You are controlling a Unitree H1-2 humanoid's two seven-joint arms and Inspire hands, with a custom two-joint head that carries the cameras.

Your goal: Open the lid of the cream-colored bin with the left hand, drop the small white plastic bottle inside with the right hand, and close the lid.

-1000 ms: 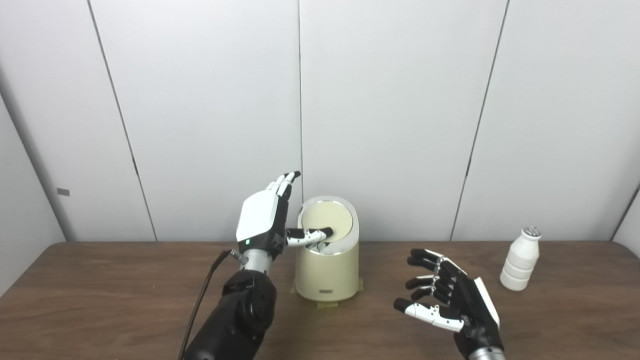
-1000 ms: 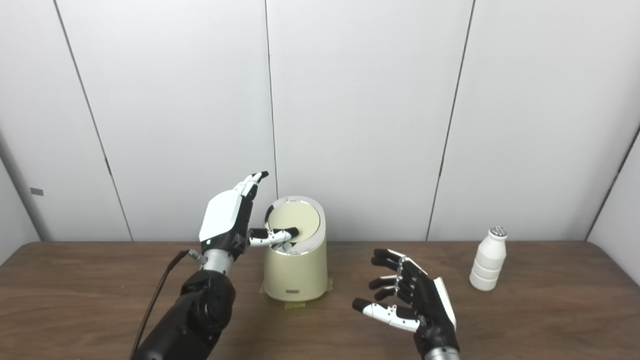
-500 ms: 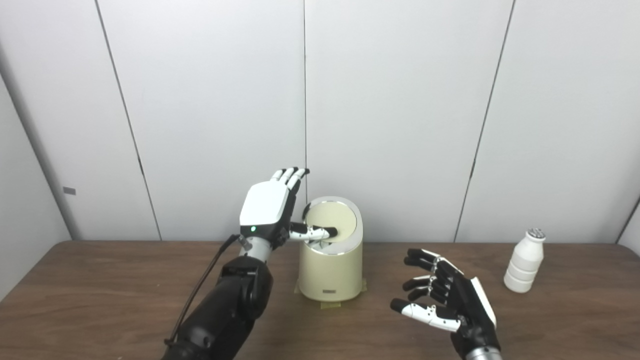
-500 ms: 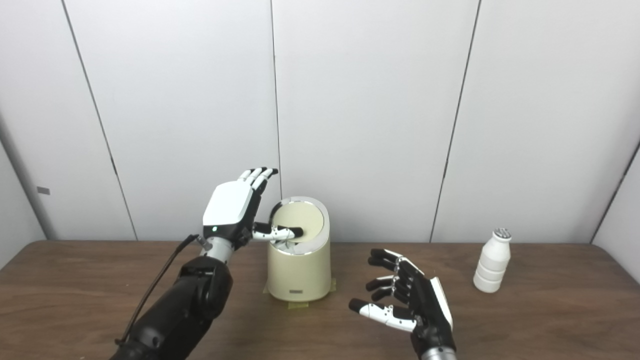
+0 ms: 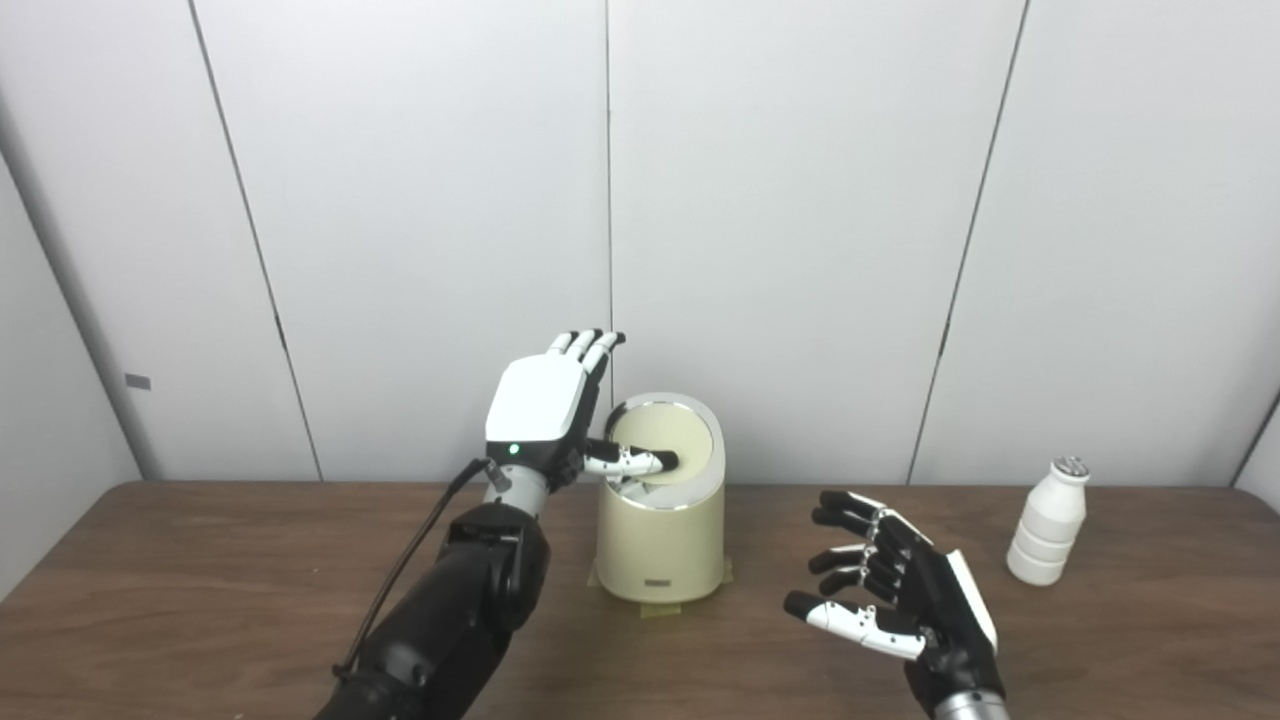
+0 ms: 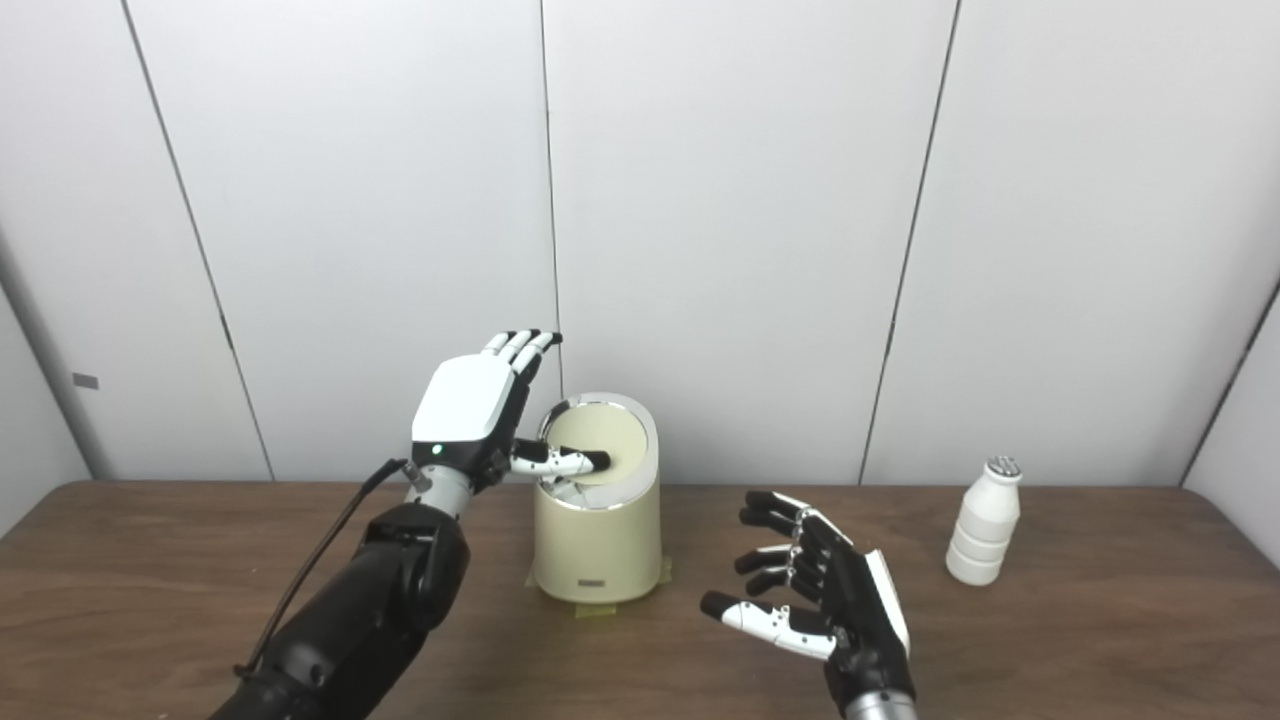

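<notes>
Bright even light, soft shadows, slightly blurry

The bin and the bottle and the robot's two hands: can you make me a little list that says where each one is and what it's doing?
bin: cream-colored bin stands upright on the wooden table, near the wall
lid: lid tilted, thumb pressing on it
left hand: left hand raised beside the bin, fingers pointing up, holding nothing
right hand: right hand partly closed, fingers half curled, to the right of the bin, holding nothing
bottle: small white plastic bottle stands upright at the far right, apart from both hands
bottle in bin: not yet
</notes>
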